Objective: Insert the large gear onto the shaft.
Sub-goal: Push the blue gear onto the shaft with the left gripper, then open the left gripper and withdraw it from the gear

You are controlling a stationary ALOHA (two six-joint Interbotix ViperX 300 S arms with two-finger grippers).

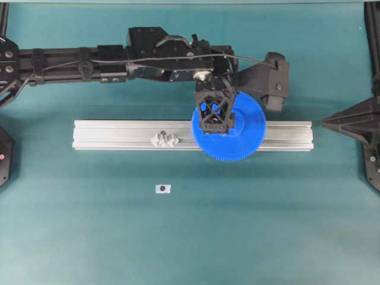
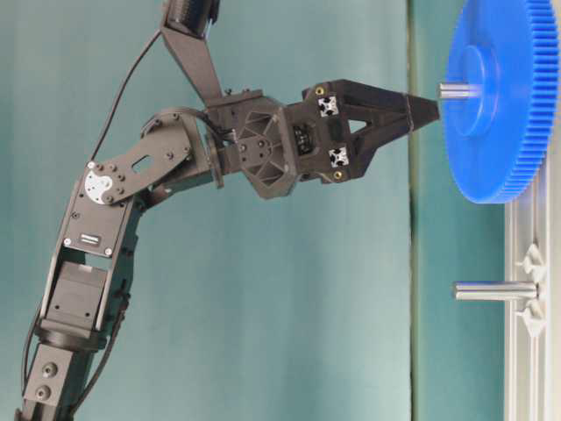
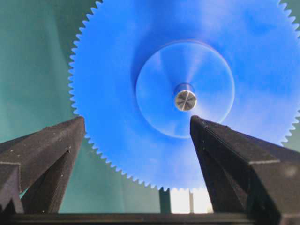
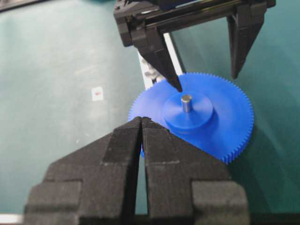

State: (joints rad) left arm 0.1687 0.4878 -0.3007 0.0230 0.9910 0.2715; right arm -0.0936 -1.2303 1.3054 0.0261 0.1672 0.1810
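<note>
The large gear (image 1: pixel 237 139) lies flat on the rail with the shaft (image 4: pixel 186 102) through its hub; the silvery shaft tip (image 3: pixel 185 99) pokes out of the centre hole. In the table-level view, the large gear (image 2: pixel 500 96) and the shaft (image 2: pixel 456 89) show side-on. My left gripper (image 1: pixel 217 116) hovers just above the hub, open, nothing between its fingers (image 3: pixel 70 136). One fingertip (image 4: pixel 176 84) hangs close to the shaft top, the other over the gear's far side. My right gripper (image 4: pixel 141 119) is shut and empty, short of the gear's near edge.
The gear rests on a long aluminium rail (image 1: pixel 119 135). A second upright pin on a clear winged base (image 1: pixel 164 139) stands on the rail left of the gear. A small white tag with a dark dot (image 1: pixel 162 189) lies on the green mat.
</note>
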